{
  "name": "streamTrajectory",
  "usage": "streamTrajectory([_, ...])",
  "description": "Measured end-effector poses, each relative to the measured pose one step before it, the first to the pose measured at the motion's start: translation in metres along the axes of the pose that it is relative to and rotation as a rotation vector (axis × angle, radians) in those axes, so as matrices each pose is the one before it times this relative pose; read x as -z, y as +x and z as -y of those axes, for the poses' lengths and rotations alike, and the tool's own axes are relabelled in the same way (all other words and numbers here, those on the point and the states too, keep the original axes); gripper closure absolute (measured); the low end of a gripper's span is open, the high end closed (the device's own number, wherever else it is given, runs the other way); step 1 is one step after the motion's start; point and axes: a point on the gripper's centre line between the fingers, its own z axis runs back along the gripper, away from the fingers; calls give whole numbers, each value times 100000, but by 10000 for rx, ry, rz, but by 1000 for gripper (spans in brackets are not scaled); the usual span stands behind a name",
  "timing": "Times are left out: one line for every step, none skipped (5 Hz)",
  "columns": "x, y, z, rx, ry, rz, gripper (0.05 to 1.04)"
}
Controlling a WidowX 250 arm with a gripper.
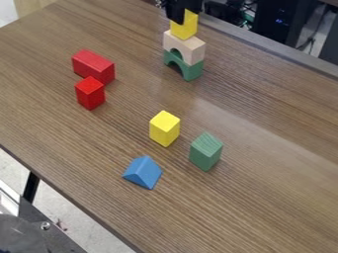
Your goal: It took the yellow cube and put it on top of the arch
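At the top edge of the view, my gripper [186, 13] is shut on a yellow cube [185, 26], with a black finger covering the cube's upper left. The cube is right over the natural-wood arch [186, 47], and its lower end appears to meet the arch's top. That arch stands on a green arch [192, 70], which rests on the table with its opening facing the lower left.
Another yellow block [164, 129] stands mid-table [277, 148], with a green block [206, 152] to its right and a blue triangular block [143, 172] below. Two red blocks, one lying [93, 66] and one upright [90, 93], are at the left.
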Motion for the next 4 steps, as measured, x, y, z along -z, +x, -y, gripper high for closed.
streamTrajectory([0,28,17,6,-10,18,531])
streamTrajectory([-2,-39,-62,-3,51,10,222])
streamTrajectory([0,-1,-76,-9,48,0,76])
streamTrajectory([0,-85,-50,-19,31,-54,83])
